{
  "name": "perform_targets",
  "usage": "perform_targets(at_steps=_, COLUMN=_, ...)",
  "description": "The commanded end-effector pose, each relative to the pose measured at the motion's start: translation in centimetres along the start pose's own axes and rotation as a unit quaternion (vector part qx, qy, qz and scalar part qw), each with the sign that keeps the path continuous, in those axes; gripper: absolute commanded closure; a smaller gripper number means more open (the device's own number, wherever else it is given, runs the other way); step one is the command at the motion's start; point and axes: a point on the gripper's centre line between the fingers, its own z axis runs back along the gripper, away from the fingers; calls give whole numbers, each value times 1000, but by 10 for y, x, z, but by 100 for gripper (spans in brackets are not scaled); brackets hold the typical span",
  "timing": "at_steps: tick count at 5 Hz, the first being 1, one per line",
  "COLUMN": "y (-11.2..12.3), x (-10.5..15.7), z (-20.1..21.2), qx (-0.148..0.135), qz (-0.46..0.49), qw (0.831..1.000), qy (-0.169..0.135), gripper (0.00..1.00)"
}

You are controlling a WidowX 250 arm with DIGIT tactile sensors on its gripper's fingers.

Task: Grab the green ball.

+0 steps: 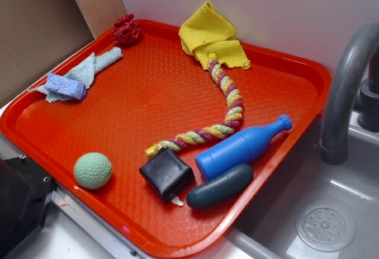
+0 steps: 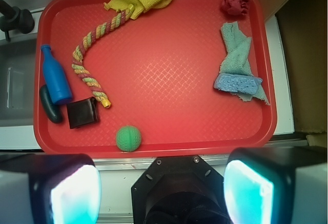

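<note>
The green ball (image 1: 93, 170) is a small pale-green dimpled sphere lying alone by the near rim of the red tray (image 1: 148, 93). In the wrist view the green ball (image 2: 128, 138) sits close to the near rim of the red tray (image 2: 169, 70), just right of the black block (image 2: 83, 113). My gripper (image 2: 163, 193) hangs high over the counter in front of that rim, open, with its two fingers wide apart and nothing between them. The ball lies ahead of the fingers, slightly left of their midline. The gripper does not show in the exterior view.
Near the ball lie the black block (image 1: 166, 175), a dark teal capsule (image 1: 219, 186), a blue bottle (image 1: 240, 148) and a braided rope (image 1: 225, 111). A yellow cloth (image 1: 213, 37), a red wad (image 1: 127, 29) and a pale-blue cloth with sponge (image 1: 77, 78) lie farther back. A grey faucet (image 1: 346, 93) and sink (image 1: 320, 223) stand right.
</note>
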Motion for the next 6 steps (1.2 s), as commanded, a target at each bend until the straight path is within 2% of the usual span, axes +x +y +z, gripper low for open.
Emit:
perform_targets(at_steps=1, y=0, x=0, z=0, qx=0, qz=0, qw=1000, qy=0, gripper=0)
perform_targets(at_steps=2, y=2, x=18, z=-52, qx=23, qz=47, qw=998, qy=37, gripper=0)
perform_targets(at_steps=3, y=-13, x=15, z=-101, qx=14, qz=16, qw=997, qy=80, gripper=0)
perform_targets(at_steps=4, y=-27, x=-2, z=-140, qx=16, qz=-39, qw=994, qy=99, gripper=0)
perform_targets(at_steps=5, y=-42, x=-23, z=-167, qx=-7, qz=-85, qw=989, qy=117, gripper=0)
perform_targets(at_steps=6, y=-51, x=-27, z=-187, qx=-28, qz=-90, qw=990, qy=103, gripper=0)
